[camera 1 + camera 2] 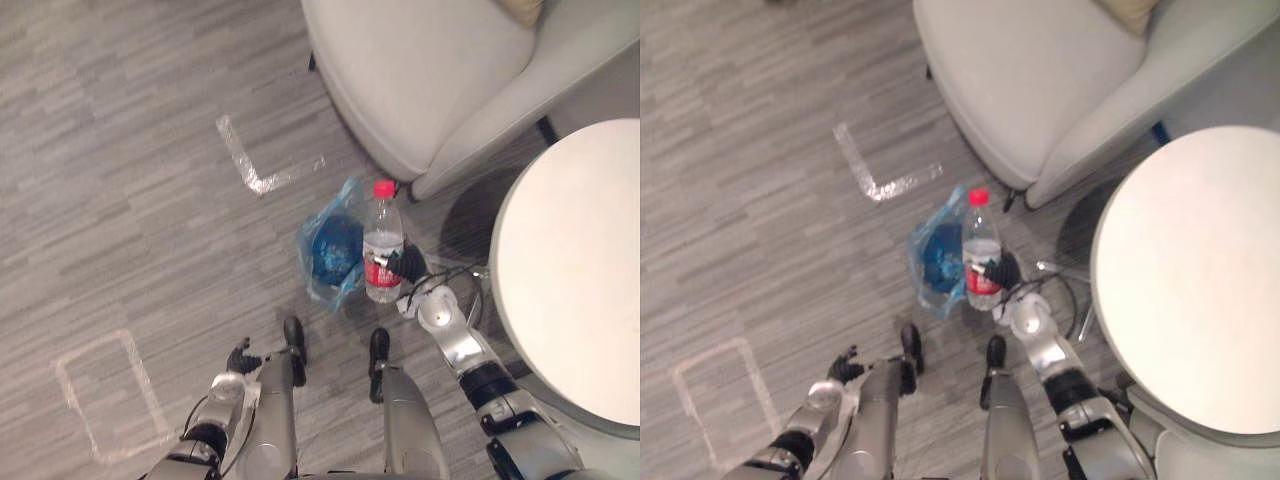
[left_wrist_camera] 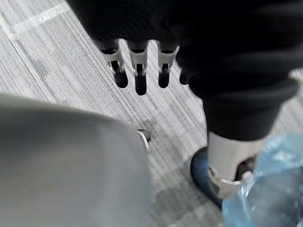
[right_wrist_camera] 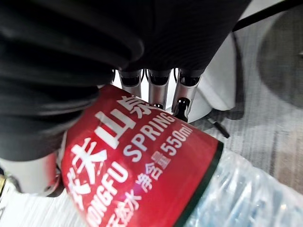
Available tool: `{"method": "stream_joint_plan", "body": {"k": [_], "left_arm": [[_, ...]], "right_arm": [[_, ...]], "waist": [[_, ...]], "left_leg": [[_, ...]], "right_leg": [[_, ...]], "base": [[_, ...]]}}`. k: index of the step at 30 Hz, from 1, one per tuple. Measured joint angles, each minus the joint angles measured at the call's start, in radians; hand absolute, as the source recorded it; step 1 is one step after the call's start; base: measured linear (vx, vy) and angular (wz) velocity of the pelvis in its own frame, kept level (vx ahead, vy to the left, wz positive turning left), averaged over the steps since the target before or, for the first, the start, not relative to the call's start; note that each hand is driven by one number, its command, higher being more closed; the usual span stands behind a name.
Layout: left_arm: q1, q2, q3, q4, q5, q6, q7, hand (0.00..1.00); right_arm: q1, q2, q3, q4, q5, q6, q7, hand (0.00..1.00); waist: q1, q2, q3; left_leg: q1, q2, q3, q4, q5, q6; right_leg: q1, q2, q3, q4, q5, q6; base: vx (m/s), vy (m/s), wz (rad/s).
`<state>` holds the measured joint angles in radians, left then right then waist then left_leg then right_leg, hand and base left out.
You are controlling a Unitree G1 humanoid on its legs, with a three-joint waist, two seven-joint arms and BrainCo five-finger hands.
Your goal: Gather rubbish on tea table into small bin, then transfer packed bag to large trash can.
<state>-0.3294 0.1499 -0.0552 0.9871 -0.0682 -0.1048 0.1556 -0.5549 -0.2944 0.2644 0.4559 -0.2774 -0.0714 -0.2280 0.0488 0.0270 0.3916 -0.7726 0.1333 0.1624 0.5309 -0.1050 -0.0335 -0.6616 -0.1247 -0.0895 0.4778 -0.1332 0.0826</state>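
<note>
A clear water bottle (image 1: 383,245) with a red cap and red label is held in the air beside the small bin. My right hand (image 1: 409,265) is shut on it, and in the right wrist view its fingers (image 3: 182,101) curl round the red label (image 3: 137,175). The small bin, lined with a blue plastic bag (image 1: 335,248), sits on the floor just left of the bottle, and the bag's edge (image 2: 265,189) also shows in the left wrist view. My left hand (image 1: 240,357) hangs low by my side, its fingers (image 2: 140,75) relaxed and holding nothing.
A grey armchair (image 1: 430,70) stands behind the bin. The round white tea table (image 1: 580,270) is at the right, its top bare. Tape marks (image 1: 250,165) lie on the grey wood-look floor, with a taped square (image 1: 105,390) at the lower left.
</note>
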Motion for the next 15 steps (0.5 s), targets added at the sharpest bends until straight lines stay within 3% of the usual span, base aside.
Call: {"method": "stream_joint_plan", "body": {"k": [5,8,15], "left_arm": [[-0.1,-0.028,0.05,-0.063,-0.042,-0.012,0.021,0.0],[-0.136,-0.025,0.079,-0.123,-0.059,-0.018,0.042,0.0],[-0.165,-0.029,0.077,-0.184,-0.096,-0.021,0.06,0.0]], "right_arm": [[-0.165,-0.001,0.032,0.046,-0.032,0.012,-0.053,1.0],[-0.266,0.002,0.032,0.116,-0.036,0.031,-0.088,1.0],[-0.393,0.017,0.006,0.192,-0.034,0.048,-0.134,1.0]], "waist": [[0.006,-0.001,0.026],[0.009,-0.003,0.032],[0.024,-0.005,0.033]], "left_leg": [[-0.178,0.014,-0.004,0.05,0.011,0.008],[-0.285,0.022,-0.005,0.054,0.053,0.009],[-0.392,0.026,-0.012,0.081,0.076,0.017]], "right_leg": [[-0.188,-0.018,-0.027,0.123,-0.021,-0.015],[-0.295,-0.032,-0.057,0.174,-0.029,-0.03],[-0.41,-0.042,-0.07,0.237,-0.044,-0.045]], "base": [[-0.15,-0.03,0.22],[-0.07,-0.029,0.28],[0.0,-0.021,0.07]]}}
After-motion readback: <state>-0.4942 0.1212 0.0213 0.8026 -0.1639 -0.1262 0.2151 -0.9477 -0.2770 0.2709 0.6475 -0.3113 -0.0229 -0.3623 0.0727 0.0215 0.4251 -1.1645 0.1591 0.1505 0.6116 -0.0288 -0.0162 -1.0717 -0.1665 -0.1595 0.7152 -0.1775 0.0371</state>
